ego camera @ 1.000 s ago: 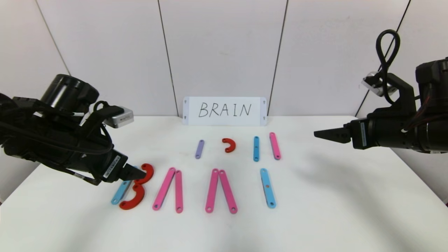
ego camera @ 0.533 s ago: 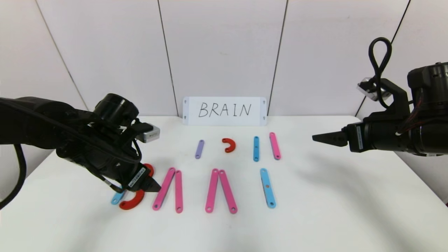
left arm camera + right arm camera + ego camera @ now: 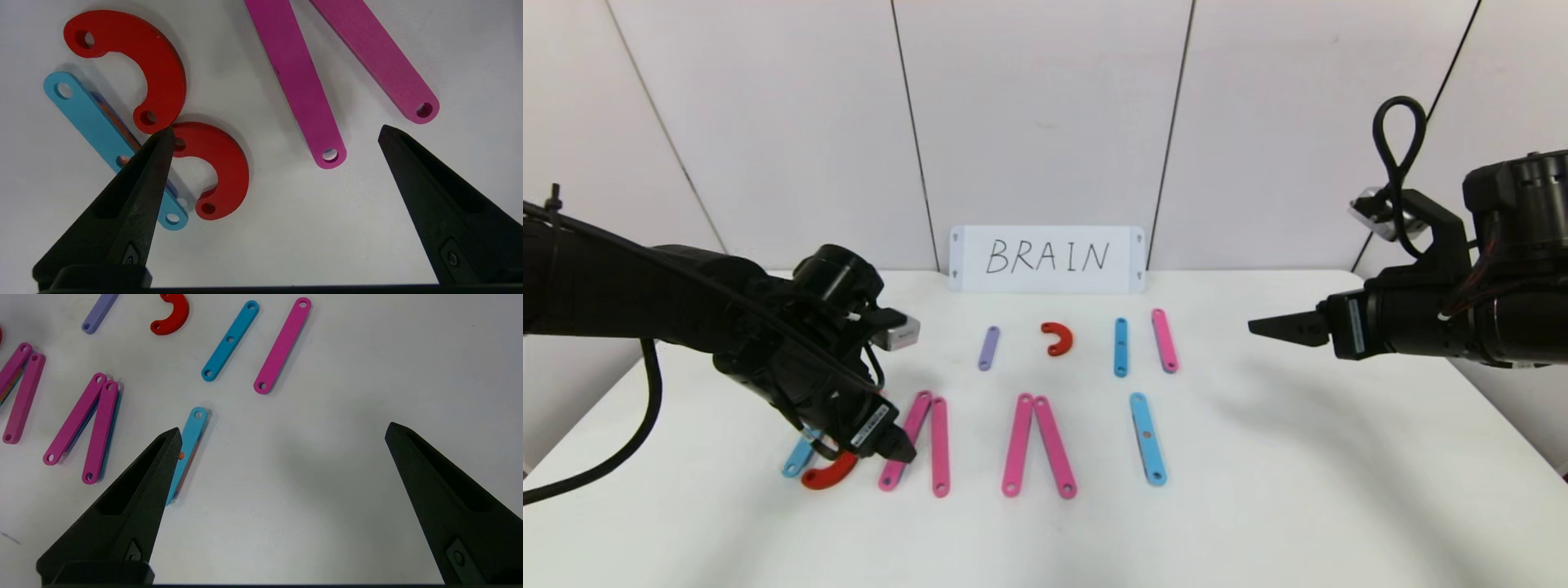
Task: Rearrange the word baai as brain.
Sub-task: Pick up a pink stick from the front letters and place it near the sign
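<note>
The word baai (image 3: 980, 441) lies along the near part of the white surface (image 3: 1258, 490). The left gripper (image 3: 271, 132) hovers low over its first letters, fingers spread wide and empty. The right gripper (image 3: 282, 430) hangs above the surface's right side, fingers likewise spread.

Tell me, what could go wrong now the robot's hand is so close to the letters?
The open left gripper hangs low over the B. One of its fingertips is right by the two red hooks, so it might nudge them apart and spoil the B. The two pink bars lie close together, so closing could drag both instead of one. The right gripper waits off to the side.
</note>
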{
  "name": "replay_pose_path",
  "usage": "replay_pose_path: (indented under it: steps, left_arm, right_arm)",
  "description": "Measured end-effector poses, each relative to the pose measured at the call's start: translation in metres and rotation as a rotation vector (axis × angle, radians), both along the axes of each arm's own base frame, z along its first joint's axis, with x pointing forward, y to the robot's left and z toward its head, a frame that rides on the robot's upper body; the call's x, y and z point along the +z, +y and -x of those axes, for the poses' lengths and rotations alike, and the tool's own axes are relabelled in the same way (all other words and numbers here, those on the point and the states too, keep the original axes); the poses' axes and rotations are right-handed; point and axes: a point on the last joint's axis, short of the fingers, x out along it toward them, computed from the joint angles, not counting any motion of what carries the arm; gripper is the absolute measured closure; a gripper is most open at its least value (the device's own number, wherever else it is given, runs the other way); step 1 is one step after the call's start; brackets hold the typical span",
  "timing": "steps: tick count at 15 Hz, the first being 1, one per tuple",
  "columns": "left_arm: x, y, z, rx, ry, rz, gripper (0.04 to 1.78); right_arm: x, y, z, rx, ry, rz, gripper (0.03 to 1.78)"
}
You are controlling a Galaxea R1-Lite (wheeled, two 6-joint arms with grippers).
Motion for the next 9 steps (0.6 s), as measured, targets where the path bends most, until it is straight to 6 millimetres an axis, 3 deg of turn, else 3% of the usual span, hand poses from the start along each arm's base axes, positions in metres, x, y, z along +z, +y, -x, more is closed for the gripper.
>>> replay_pose_path:
  steps: [9]
  left_arm:
    - [-0.018,-0.013,-0.005,-0.013,0.042,-0.038,0.08]
  right_arm:
    - [-0.002,0.000,-0.001,-0.001,0.006,0.002,0.07]
